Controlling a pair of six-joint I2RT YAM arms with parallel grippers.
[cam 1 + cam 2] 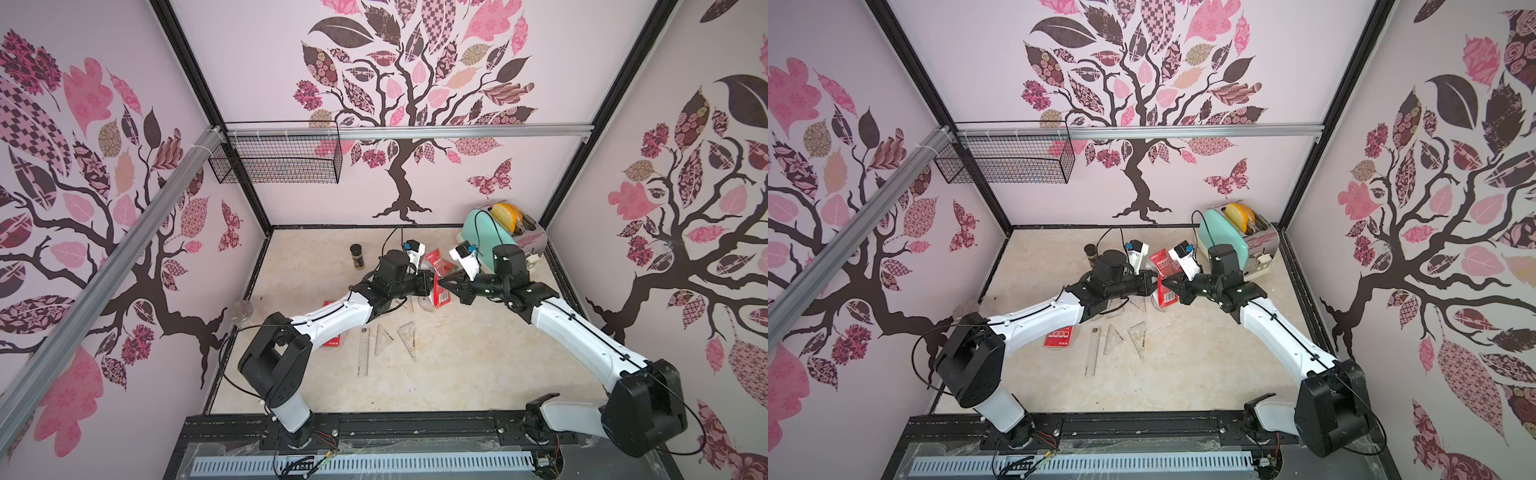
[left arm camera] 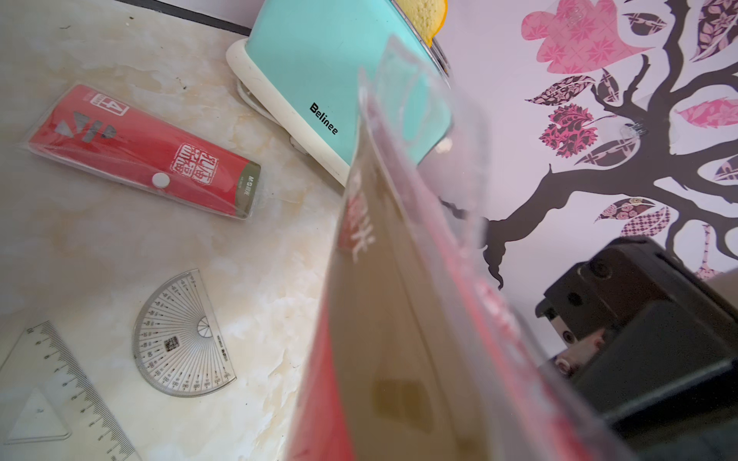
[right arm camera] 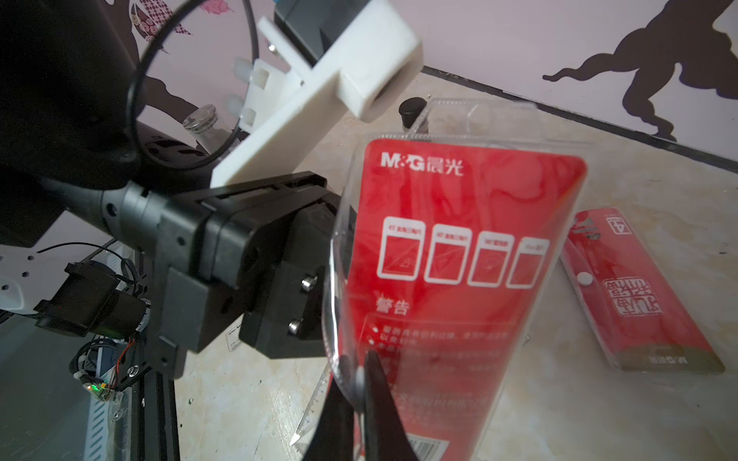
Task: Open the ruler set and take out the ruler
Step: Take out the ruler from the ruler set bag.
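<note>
Left end effector (image 1: pixel 428 284) and right end effector (image 1: pixel 446 284) each clamp the red ruler set (image 3: pixel 459 259) between them, above the desk (image 1: pixel 457 374); opening seems underway, extraction apparently not yet done.

L gripper (image 1: pixel 430 283) & R gripper (image 1: pixel 445 284) pinch ruler set (image 1: pixel 441 296) midair.
</note>
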